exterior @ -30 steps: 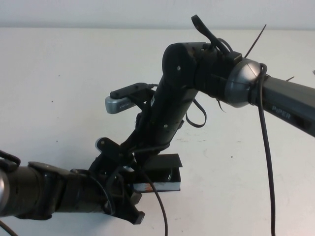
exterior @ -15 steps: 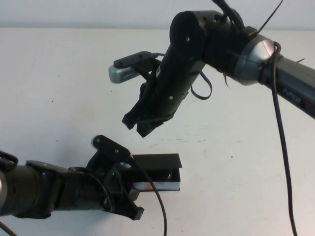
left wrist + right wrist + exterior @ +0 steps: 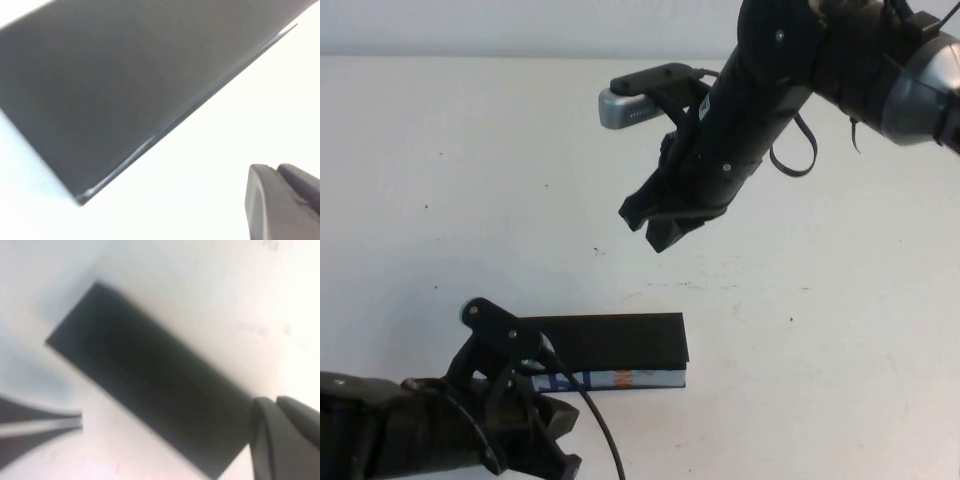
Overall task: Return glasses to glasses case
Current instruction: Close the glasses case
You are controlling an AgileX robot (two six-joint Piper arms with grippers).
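High view: the glasses case [image 3: 610, 350] lies low in the frame, a little left of centre, on the white table [image 3: 440, 180]. Its long axis runs left to right across the picture, nearly level. The black flap lid [image 3: 605, 340] is down over the top, and the blue, white and orange patterned front edge [image 3: 620, 379] faces the lower edge of the frame. The glasses cannot be seen in any view.

The left gripper [image 3: 510, 385] sits at the lower left, its arm entering from the bottom-left corner. Its camera mount overlaps the left end of the case. Whether it touches the case cannot be told, but the gripper's fingers are together.

The right gripper [image 3: 665, 215] hangs in the upper middle of the frame, its arm coming from the upper right corner. It is well above the case, clear of it, and carries nothing. Its fingertips sit close together, pointing down and to the left.

In the left wrist view the case lid [image 3: 125, 85] fills the upper left as a flat dark slab with a thin glossy edge. In the right wrist view the case [image 3: 150, 400] shows as a blurred dark rectangle running diagonally.

The table is plain white with a few small dark specks; a pale wall [image 3: 520, 25] stands behind it along the top of the high view.
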